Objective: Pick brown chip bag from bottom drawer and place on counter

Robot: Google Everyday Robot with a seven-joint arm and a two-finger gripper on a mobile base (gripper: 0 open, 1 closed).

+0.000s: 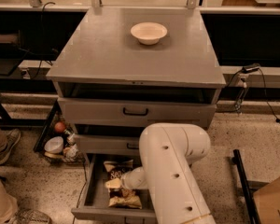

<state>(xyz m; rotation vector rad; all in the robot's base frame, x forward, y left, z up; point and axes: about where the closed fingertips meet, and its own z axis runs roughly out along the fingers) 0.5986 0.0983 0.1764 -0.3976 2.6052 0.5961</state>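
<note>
The brown chip bag (120, 185) lies on the floor of the open bottom drawer (94, 197), dark brown and tan with pale chips pictured. My gripper (115, 184) reaches down into the drawer from the right and sits right on the middle of the bag. The white arm (175, 171) covers the drawer's right half. The grey counter (135, 50) is the cabinet top above, with a cream bowl (149, 32) on its far side.
Two shallower drawers with black handles (135, 111) stand slightly open above the bottom one. A basket of small items (60, 143) sits on the floor left of the cabinet. A person's leg and shoe (4, 146) are at the far left. A cardboard box (273, 197) is at the lower right.
</note>
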